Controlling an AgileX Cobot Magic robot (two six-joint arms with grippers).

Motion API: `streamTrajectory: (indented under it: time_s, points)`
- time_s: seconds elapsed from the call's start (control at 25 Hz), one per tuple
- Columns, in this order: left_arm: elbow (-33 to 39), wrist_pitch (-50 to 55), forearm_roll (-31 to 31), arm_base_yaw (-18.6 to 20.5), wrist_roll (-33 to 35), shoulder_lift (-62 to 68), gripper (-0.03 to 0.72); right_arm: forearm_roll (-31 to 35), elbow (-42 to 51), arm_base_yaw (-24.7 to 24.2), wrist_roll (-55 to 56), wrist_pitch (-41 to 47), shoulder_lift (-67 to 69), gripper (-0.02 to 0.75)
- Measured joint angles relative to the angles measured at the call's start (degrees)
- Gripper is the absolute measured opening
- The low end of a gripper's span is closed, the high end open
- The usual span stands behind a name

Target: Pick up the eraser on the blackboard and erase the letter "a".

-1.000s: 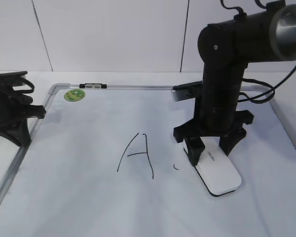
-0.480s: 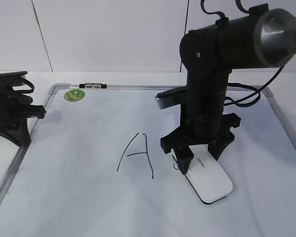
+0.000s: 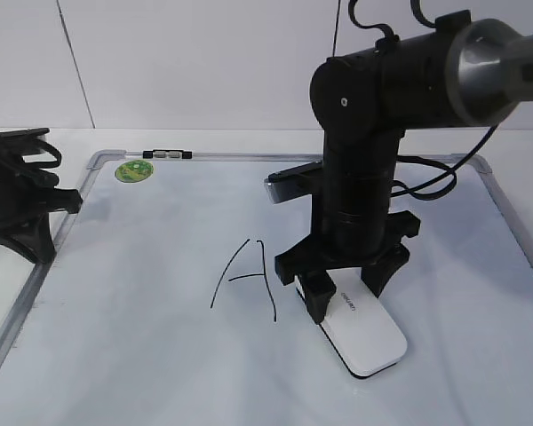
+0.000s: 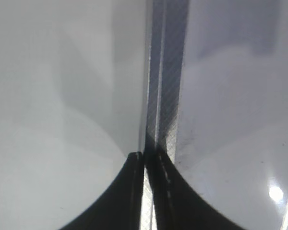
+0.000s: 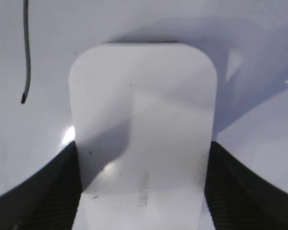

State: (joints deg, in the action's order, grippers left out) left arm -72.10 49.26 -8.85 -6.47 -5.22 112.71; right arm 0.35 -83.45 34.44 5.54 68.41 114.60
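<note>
The right pincer [image 3: 340, 291] points straight down over the blackboard [image 3: 115, 355] and is clenched on the eraser [image 3: 364, 337], one finger on each long side of the white block. In the right wrist view both dark, ribbed fingers [image 5: 230, 187] press against the eraser's [image 5: 144, 129] flanks near its back end, while its rounded front end sticks out past them and lies flat on the board surface. Small grey lettering shows on top of the block between the fingers.

The eraser sits right of the middle of the blackboard, toward the desk's near edge, just beside the capital "A" [image 3: 245, 279]. The tail of that letter's right stroke [image 5: 26, 52] appears at the upper left of the right wrist view, close to the eraser's corner but not touching it. The letter "a" cannot be seen; the spot just right of the capital is covered by the pincer and the eraser.

The left pincer [image 3: 27, 217] hangs at the desk's left edge, over the board's silver frame [image 4: 165, 72], well apart from the eraser. Its two fingers are pressed together with nothing between them.

Near the far left corner of the blackboard lie a round green sticker [image 3: 134, 170] and a small black-and-silver clip [image 3: 167, 154] on the frame.
</note>
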Motion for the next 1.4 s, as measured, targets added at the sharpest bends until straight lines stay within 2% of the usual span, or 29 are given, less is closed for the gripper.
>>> streamTrajectory:
  time_s: [0.2,0.88,1.08,1.4]
  points:
    - [0.0,0.0,-0.1,0.0,0.0,0.0,0.032,-1.1,-0.9,0.1,0.7,0.7,0.5,0.543]
    - [0.0,-0.7,-0.3,0.0,0.0,0.1,0.032,-1.0,-2.1,-5.6,2.6,0.9,1.6,0.543]
    - [0.0,-0.7,-0.3,0.0,0.0,0.1,0.032,-0.3,-2.1,-5.4,2.1,0.9,1.6,0.543]
    - [0.0,-0.7,-0.3,0.0,0.0,0.1,0.032,-2.2,-2.1,-1.5,1.2,0.9,1.6,0.543]
